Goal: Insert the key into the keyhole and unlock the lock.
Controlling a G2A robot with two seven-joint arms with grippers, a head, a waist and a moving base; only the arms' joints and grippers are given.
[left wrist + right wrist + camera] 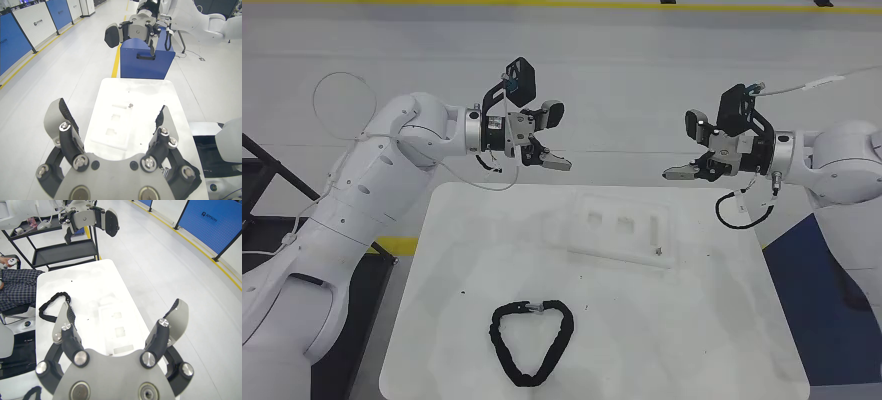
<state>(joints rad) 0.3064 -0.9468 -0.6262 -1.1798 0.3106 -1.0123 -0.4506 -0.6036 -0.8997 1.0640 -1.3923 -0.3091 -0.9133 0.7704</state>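
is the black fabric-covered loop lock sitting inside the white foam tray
No, the black fabric-covered loop lock lies on the bare white table, nearer the robot and apart from the white foam tray.

On my table (722,330), the tray (567,235) lies toward the far side, a little right of centre. The key (659,249) sits at the tray's right end, by its near corner. The lock (532,340) lies on the near half, left of centre, well apart from the tray. My left gripper (556,138) hangs above the far left edge and my right gripper (685,148) above the far right, facing each other.
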